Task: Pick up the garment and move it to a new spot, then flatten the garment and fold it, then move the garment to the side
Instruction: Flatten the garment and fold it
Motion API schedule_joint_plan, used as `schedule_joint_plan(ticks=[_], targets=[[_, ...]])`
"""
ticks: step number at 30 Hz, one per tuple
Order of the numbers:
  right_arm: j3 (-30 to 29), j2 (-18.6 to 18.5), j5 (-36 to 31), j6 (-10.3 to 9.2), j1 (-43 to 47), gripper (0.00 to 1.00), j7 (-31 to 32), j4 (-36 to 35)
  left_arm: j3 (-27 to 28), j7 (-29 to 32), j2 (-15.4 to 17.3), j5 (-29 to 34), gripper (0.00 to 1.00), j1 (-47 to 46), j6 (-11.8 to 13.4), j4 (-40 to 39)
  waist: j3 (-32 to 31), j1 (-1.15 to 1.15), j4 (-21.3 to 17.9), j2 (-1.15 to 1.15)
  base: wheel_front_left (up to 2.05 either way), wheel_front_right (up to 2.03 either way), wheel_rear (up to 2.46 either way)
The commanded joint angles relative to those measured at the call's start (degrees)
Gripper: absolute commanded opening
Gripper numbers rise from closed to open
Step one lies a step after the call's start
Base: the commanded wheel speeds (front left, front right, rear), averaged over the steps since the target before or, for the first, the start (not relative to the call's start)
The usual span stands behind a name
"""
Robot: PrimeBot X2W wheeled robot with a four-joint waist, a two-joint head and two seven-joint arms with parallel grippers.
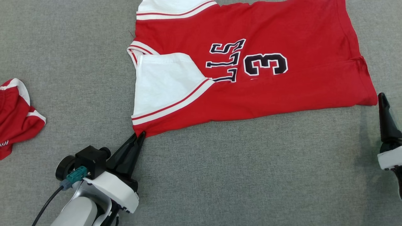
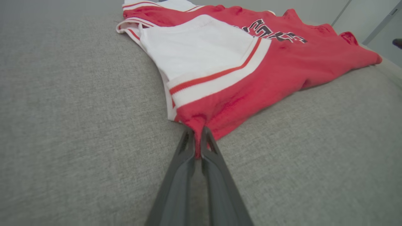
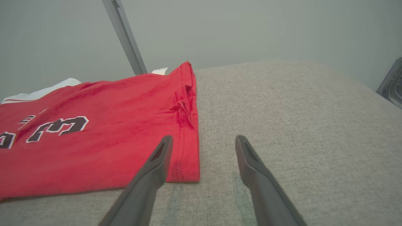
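On the grey fabric counter [image 1: 220, 175] a red basketball jersey [image 1: 282, 91] lies spread flat. A crumpled red garment [image 1: 12, 119], perhaps shorts, lies well apart. The left tool [image 2: 198, 138] is pinched tight on the jersey's near corner, and the right tool [image 3: 204, 138] gapes empty beside its hem.

A crumpled red-and-white garment [image 1: 15, 117] lies at the left edge of the grey woven surface [image 1: 220, 175]. A slanted grey metal bar [image 3: 125, 34] rises beyond the surface.

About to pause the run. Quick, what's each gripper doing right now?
Left gripper: shut on a corner of the jersey.
Right gripper: open, holding nothing, at its other near corner.
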Motion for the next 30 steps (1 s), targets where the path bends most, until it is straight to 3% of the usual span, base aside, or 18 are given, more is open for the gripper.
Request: schedule_joint_plan(ticks=[1,14,15,17,30], targets=[[0.6,0.2,0.6,-0.12,0.7,1.00,-0.1,0.7,0.0,0.1,0.6,-0.2,0.00,0.4,-0.3,-0.2,0.0,0.00,0.1,0.00,0.00,0.00,0.00],[10.1,0.3,9.6,-0.11,-6.2,1.00,0.0,8.1,-0.6,2.5,2.6,0.2,0.00,0.5,0.6,-4.2,1.5,0.00,1.4,0.00,0.00,0.00,0.00],[10.7,0.2,10.1,-0.11,-6.6,0.95,0.0,8.4,-0.6,2.6,2.7,0.2,0.00,0.5,0.7,-4.4,1.6,0.00,1.4,0.00,0.00,0.00,0.00],[12.1,-0.2,10.8,-0.11,-7.3,0.00,0.0,8.6,-0.7,2.8,2.9,0.1,0.00,0.5,0.7,-4.7,1.6,0.00,1.6,0.00,0.00,0.00,0.00],[11.4,-5.7,15.1,-0.13,0.7,0.00,-0.1,2.9,-1.7,3.3,5.3,-1.2,0.00,6.1,0.5,-10.3,-1.8,0.00,1.5,0.00,0.00,0.00,0.00]])
